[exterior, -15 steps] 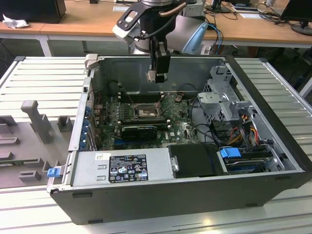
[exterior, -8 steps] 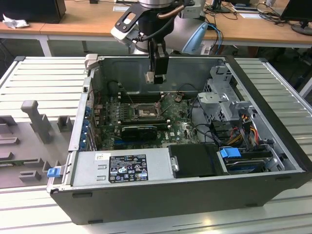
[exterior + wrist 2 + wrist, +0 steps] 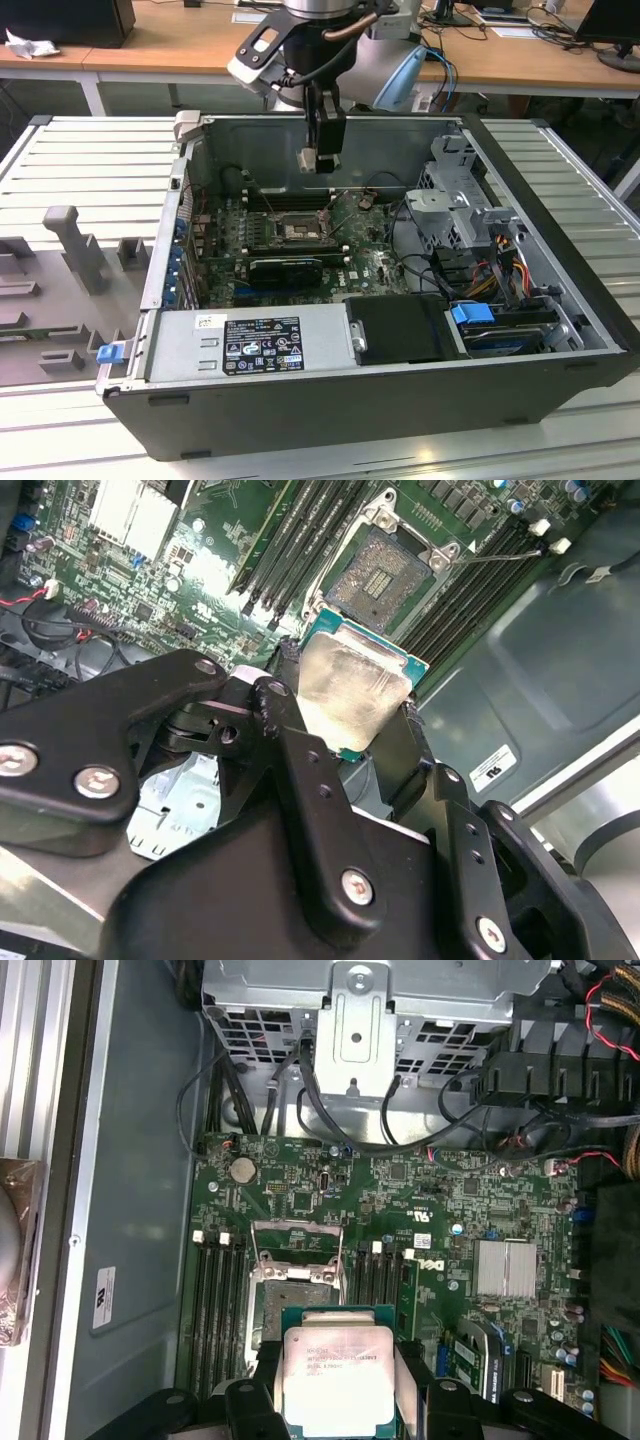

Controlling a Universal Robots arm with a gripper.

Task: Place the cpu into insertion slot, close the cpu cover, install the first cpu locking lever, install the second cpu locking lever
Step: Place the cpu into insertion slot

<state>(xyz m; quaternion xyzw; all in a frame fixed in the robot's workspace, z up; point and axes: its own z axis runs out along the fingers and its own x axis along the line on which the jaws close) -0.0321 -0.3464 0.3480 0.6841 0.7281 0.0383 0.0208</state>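
The cpu (image 3: pixel 355 685) is gripped edge to edge by the gripper (image 3: pixel 338 1390), held clear above the motherboard (image 3: pixel 470 1210). Just ahead of the fingertips the insertion slot (image 3: pixel 296 1298) lies uncovered, with the cpu cover (image 3: pixel 297 1238) raised at its far edge. It is flanked closely by long memory slots (image 3: pixel 212 1305). Farther off, cables (image 3: pixel 290 1110) are bunched before a drive cage (image 3: pixel 360 1020).
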